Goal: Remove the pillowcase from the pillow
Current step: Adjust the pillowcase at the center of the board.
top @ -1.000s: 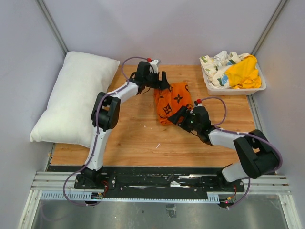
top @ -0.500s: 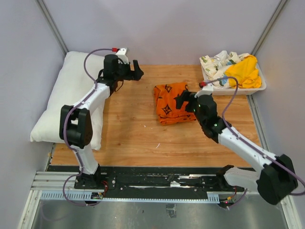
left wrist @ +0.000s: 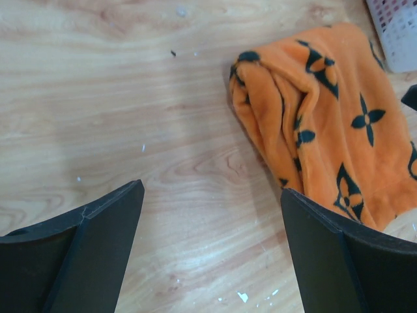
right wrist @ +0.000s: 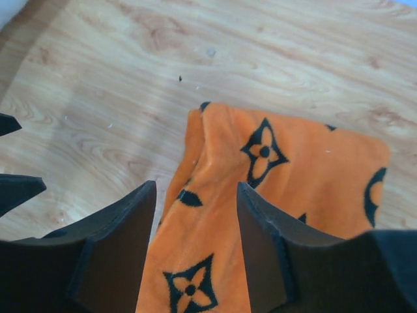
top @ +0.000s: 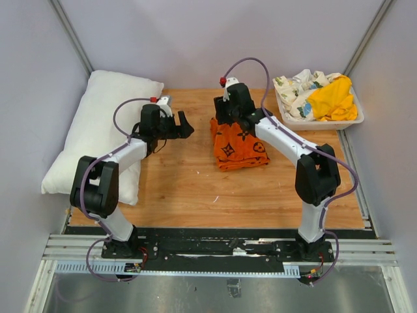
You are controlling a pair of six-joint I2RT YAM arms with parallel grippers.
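The orange pillowcase [top: 239,145] with black flower motifs lies folded in a heap on the wooden table, apart from the pillow. The plain white pillow [top: 91,140] lies bare along the table's left edge. My left gripper [top: 184,124] is open and empty, low over bare wood between pillow and pillowcase. In the left wrist view the pillowcase [left wrist: 326,117] lies beyond the right finger [left wrist: 339,254]. My right gripper [top: 225,122] is half closed over the pillowcase's far left edge. In the right wrist view the orange fabric [right wrist: 280,163] lies between and below the fingers [right wrist: 111,248].
A white basket [top: 355,121] at the far right corner holds a yellow cloth [top: 332,98] and a white floral-print cloth [top: 296,88]. Its corner shows in the left wrist view [left wrist: 397,32]. Grey walls close in the table on three sides.
The right arm has swung from the pillowcase's near right side round to its far edge. The left arm moved left to the pillow's far end, then came back a little toward the pillowcase.
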